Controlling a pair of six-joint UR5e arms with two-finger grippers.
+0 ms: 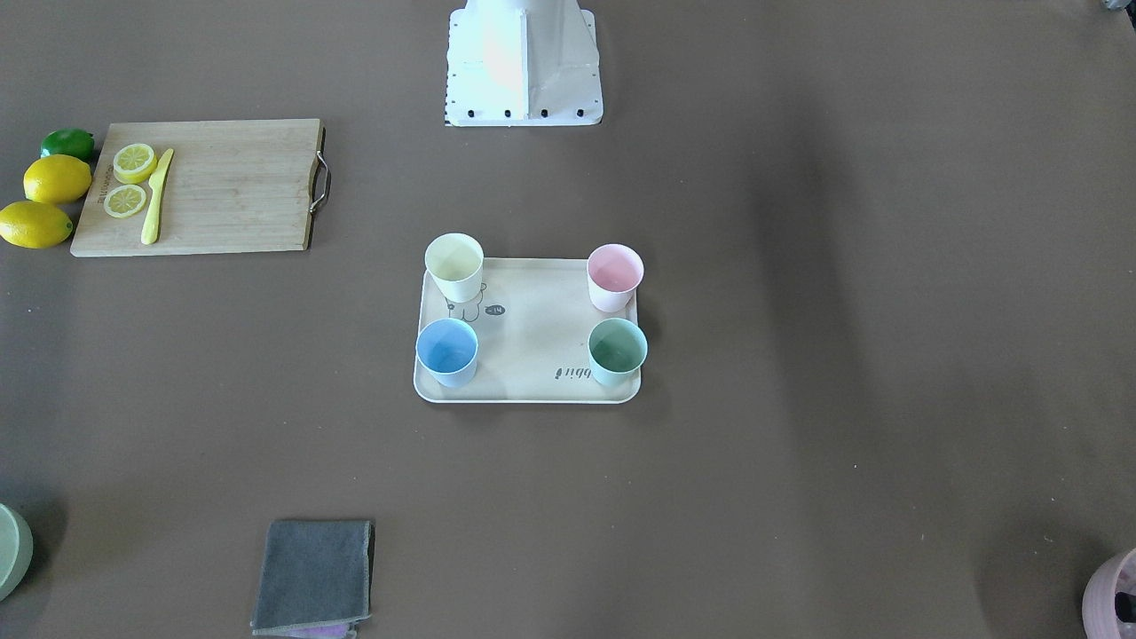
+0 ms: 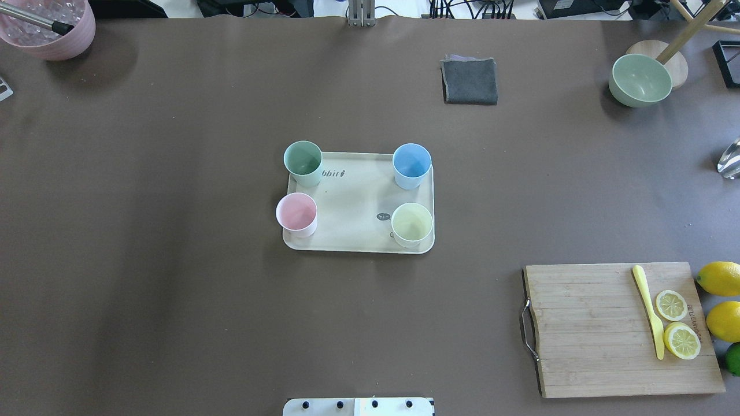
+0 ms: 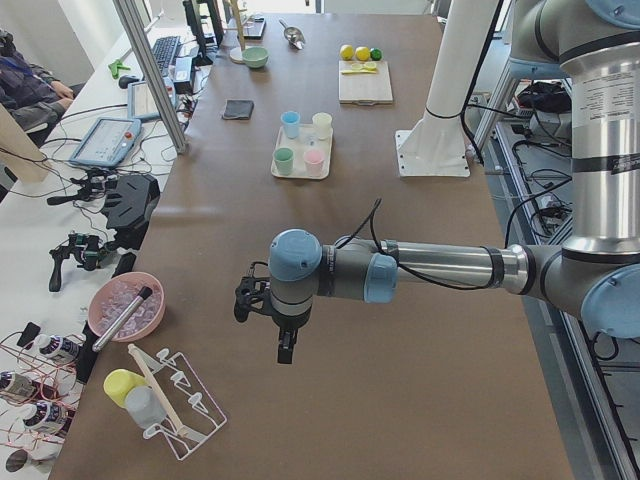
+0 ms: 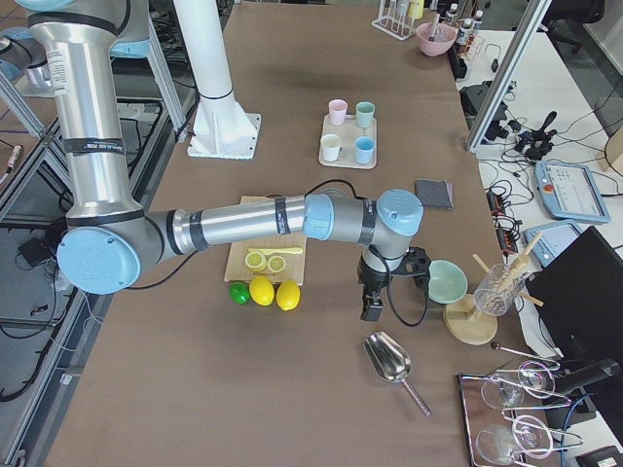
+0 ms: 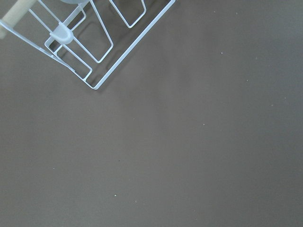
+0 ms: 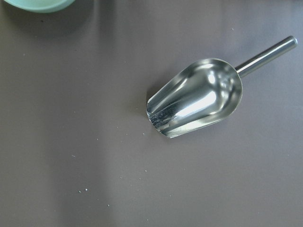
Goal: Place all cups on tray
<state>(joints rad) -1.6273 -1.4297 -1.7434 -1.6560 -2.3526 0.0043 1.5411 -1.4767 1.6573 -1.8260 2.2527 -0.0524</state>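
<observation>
The cream tray (image 2: 352,202) lies mid-table, also in the front view (image 1: 532,328). Four cups stand upright on its corners: mint green (image 2: 302,159), light blue (image 2: 411,162), pink (image 2: 296,212) and pale yellow (image 2: 411,222). My left gripper (image 3: 284,352) hangs over bare table far from the tray, seen only in the left side view. My right gripper (image 4: 370,309) hangs near the table's other end, seen only in the right side view. I cannot tell whether either is open or shut.
A wooden cutting board (image 2: 601,329) carries lemon slices and a yellow knife, with lemons (image 2: 720,278) beside it. A grey cloth (image 2: 469,81), a sage bowl (image 2: 640,79) and a mauve pot (image 2: 49,29) sit at the far edge. A metal scoop (image 6: 196,97) and a wire rack (image 5: 99,42) lie below the wrists.
</observation>
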